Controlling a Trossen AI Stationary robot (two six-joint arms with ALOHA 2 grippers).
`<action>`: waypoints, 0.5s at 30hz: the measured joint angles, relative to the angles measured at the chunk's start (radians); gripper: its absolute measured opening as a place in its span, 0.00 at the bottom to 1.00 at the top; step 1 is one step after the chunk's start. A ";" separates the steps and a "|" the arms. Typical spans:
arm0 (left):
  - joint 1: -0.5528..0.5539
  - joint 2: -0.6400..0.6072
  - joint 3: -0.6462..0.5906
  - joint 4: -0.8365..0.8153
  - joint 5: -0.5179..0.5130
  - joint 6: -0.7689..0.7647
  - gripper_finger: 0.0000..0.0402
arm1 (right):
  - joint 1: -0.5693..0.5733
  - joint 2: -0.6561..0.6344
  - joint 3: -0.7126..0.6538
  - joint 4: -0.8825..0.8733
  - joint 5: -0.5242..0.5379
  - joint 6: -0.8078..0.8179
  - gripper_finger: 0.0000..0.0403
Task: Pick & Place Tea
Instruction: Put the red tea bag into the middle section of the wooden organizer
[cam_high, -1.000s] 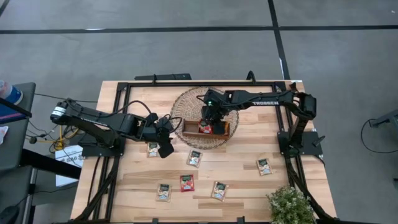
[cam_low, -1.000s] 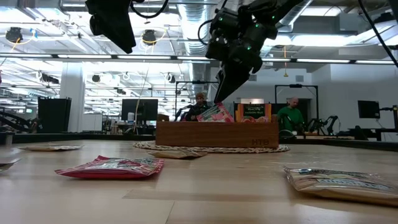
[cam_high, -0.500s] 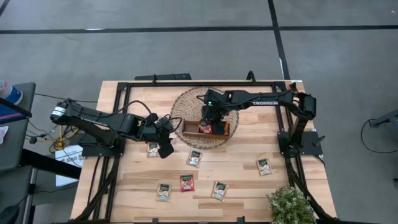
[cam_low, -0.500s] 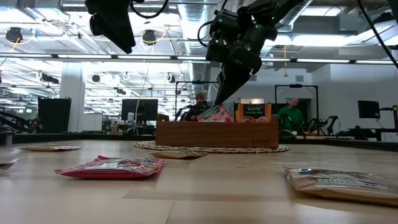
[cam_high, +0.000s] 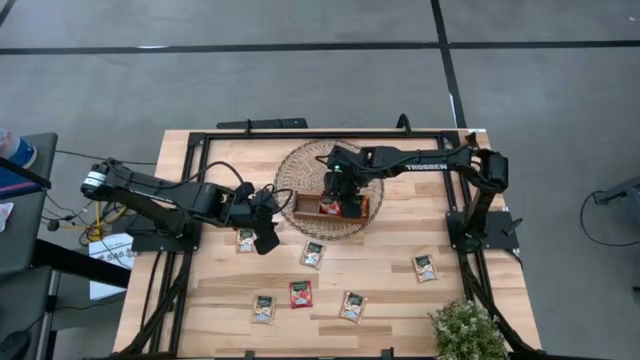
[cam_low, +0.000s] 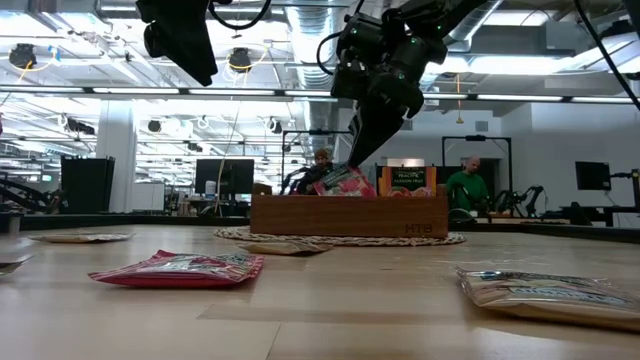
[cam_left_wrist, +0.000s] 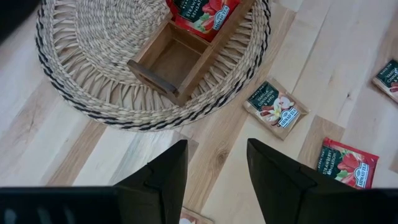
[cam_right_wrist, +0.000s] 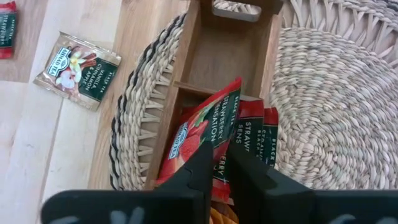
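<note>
Midway through a tea-sorting job, the right gripper hangs over the wooden three-compartment tray on its round wicker mat, its fingers pressed together on a red strawberry tea sachet that stands tilted among other red sachets already in the middle compartment. The neighbouring compartment seen past that sachet is bare wood. The job looks partly done: six sachets lie loose on the table, among them a red one, a green-topped vanilla cinnamon one just beside the mat, and another green-topped one nearer the right arm's base. The left gripper waits above the boards beside the mat, fingers spread and holding nothing. The surface is pale, banded wood inside a black frame, with a small potted plant at one corner and grey floor around it. Beyond the table lies a bright open workshop with monitors and ceiling lights, where two people sit or stand in the distance.
</note>
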 joint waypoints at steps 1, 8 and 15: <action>0.000 0.000 0.000 0.000 0.000 0.000 0.39 | 0.000 0.000 0.000 -0.002 0.000 0.001 0.07; 0.000 0.000 0.000 0.000 0.000 0.000 0.39 | 0.000 0.000 0.000 -0.004 0.000 0.031 0.01; 0.000 0.000 0.000 0.000 0.003 -0.001 0.39 | -0.011 0.000 0.000 -0.011 -0.001 0.114 0.00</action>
